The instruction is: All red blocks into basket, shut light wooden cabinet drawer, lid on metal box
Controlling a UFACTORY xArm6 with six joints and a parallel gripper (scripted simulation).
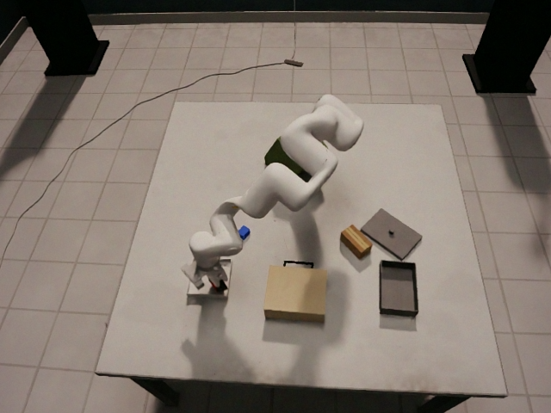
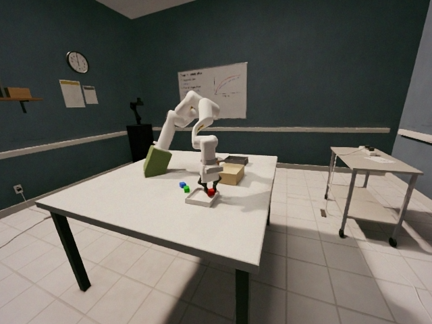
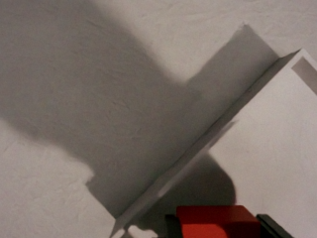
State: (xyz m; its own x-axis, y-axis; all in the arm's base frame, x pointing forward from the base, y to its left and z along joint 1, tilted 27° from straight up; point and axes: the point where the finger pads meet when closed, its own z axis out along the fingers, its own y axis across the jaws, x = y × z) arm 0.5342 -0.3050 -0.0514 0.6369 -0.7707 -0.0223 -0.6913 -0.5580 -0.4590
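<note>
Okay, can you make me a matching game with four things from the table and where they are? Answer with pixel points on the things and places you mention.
Things:
1. red block (image 1: 213,285) (image 2: 210,192) (image 3: 218,220)
2. metal box's lid (image 1: 383,240)
3. blue block (image 1: 244,232) (image 2: 182,184)
4. black handle (image 1: 299,262)

Places:
A. on the table, right next to the green block (image 2: 186,189)
B. on the light wooden cabinet (image 1: 295,291) (image 2: 231,174)
C. between the fingers of the gripper (image 1: 208,284) (image 2: 210,190)
D. flat on the table, beside the striped wooden block (image 1: 355,241)

Right pairs: 1-C, 2-D, 3-A, 4-B
</note>
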